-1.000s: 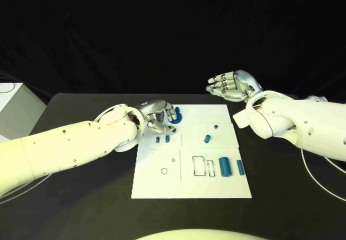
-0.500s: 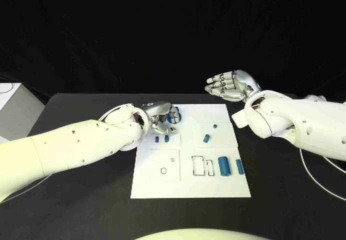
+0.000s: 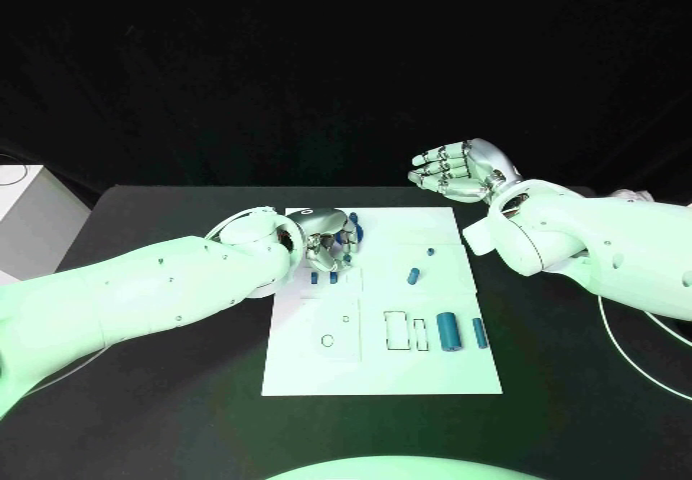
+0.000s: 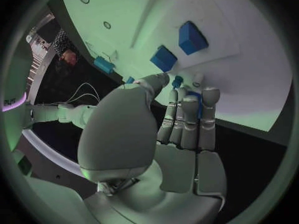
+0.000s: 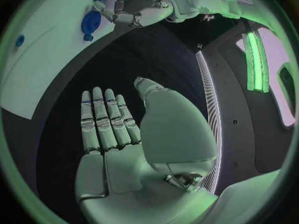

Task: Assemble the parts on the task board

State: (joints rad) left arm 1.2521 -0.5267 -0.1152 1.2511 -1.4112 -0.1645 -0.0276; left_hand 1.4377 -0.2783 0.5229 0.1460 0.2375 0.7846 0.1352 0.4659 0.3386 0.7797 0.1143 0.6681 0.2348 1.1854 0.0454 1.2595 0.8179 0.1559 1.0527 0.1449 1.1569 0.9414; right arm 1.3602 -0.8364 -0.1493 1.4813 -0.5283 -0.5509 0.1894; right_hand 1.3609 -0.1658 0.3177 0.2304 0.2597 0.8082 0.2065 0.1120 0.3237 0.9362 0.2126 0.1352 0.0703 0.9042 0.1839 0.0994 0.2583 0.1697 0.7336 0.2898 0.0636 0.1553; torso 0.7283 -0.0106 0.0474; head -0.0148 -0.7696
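Left hand: the left hand (image 3: 326, 244) is low over the far-left part of the board (image 3: 433, 375), fingers bent down to the plate; the left wrist view (image 4: 181, 119) shows the fingertips (image 4: 209, 93) bunched close together with a small blue part (image 4: 178, 80) just at their tips. Whether it is pinched or merely touched, I cannot tell.
Ring: a blue ring-shaped part (image 3: 353, 232) lies just beyond the left hand, partly hidden by its fingers; in the right wrist view (image 5: 90, 23) it lies flat on the board beside that hand.
Blocks: two small blue blocks (image 3: 325, 279) stand on the board just on the near side of the left hand; the left wrist view shows them (image 4: 163, 58) a little past the fingertips, side by side and apart.
Peg: a short blue peg (image 3: 414, 276) lies tilted near the board's middle, to the right of the left hand, apart from it.
Stud: a tiny blue piece (image 3: 430, 251) sits just beyond the peg.
Cylinders: a thick blue cylinder (image 3: 449, 331) and a thinner one (image 3: 480, 334) lie side by side, not touching, on the near-right part of the board, well apart from both hands.
Outlines: black rectangles (image 3: 397, 331) are drawn just left of the thick cylinder; two small rings (image 3: 329, 340) are drawn further left.
Right hand: the right hand (image 3: 456, 170) is held up off the table beyond the board's far-right corner, well apart from every part, fingers extended close together and holding nothing (image 5: 106, 122).
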